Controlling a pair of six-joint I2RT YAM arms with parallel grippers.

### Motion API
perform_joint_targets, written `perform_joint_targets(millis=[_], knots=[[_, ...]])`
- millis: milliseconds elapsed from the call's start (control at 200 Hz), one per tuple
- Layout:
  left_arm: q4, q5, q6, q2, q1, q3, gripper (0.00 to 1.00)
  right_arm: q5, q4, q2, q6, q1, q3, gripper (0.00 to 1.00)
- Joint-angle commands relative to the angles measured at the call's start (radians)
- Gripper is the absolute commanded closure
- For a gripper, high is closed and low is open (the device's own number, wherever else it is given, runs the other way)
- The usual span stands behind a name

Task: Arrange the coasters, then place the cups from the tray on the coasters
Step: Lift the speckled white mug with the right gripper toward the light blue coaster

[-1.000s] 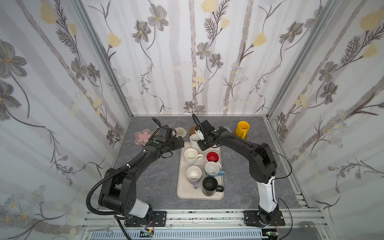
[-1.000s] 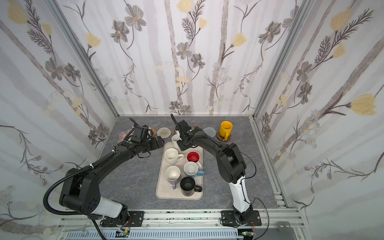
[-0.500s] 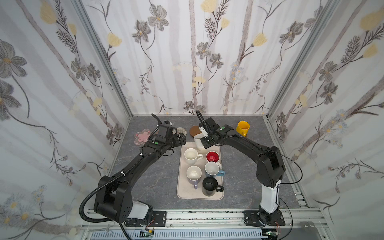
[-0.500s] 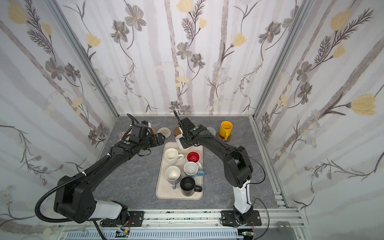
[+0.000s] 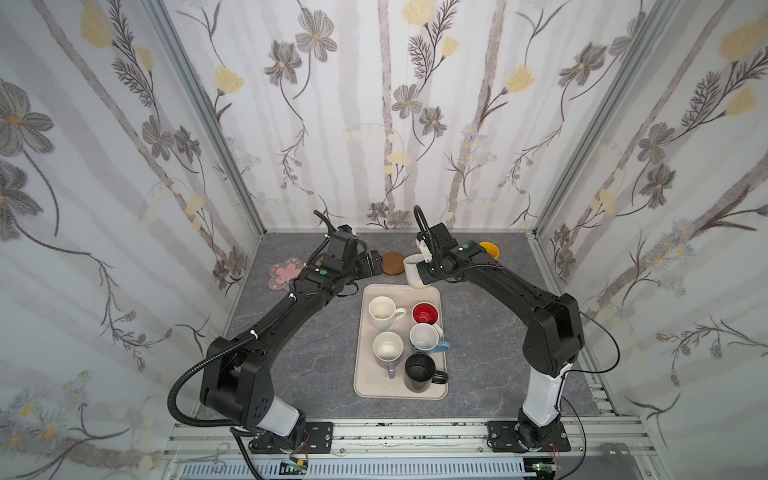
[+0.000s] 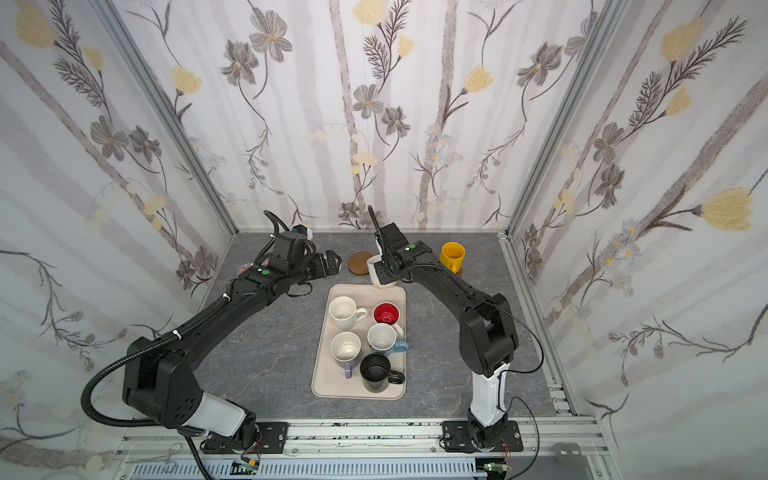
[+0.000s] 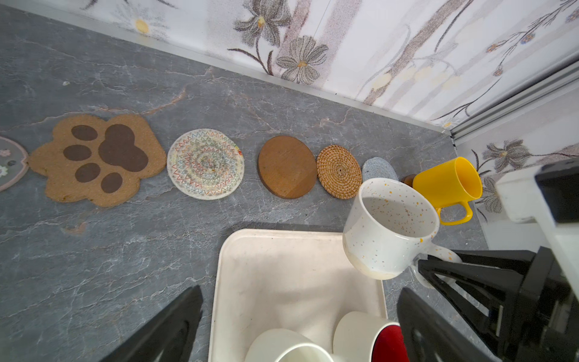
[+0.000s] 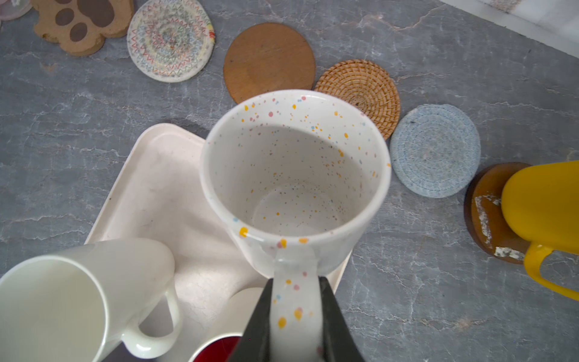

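**A:** How far along is the job?

**B:** Seven coasters (image 7: 286, 166) lie in a row just beyond the tray's (image 5: 368, 384) far edge. The yellow mug (image 6: 452, 257) appears to stand on the amber coaster (image 8: 484, 213), which it mostly hides.

**A:** And the grippers?

**B:** The right gripper (image 8: 294, 294) pinches the speckled mug (image 8: 294, 175) by its handle, above the tray's far corner. The left gripper (image 7: 299, 293) is wide and empty over the tray's far end. Five mugs (image 5: 384, 309) wait on the tray.

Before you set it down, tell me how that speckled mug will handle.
The speckled mug looks like glazed ceramic: probably rigid, fairly heavy, chippable. Pinched only by its handle in the right fingers, it hangs tilted, so it may pivot or slip.
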Motion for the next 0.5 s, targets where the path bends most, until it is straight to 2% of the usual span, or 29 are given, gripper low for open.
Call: perform_joint_targets(millis=[0,495], knots=[[-0.003,-0.016,0.004,0.044,-0.008,0.067,0.0,0.003,0.104,-0.019,0.001,-0.036,0.008,1.0],[-0.017,-0.029,0.011,0.29,-0.021,0.307,0.0,-0.007,0.129,0.049,-0.005,-0.212,0.097,1.0]])
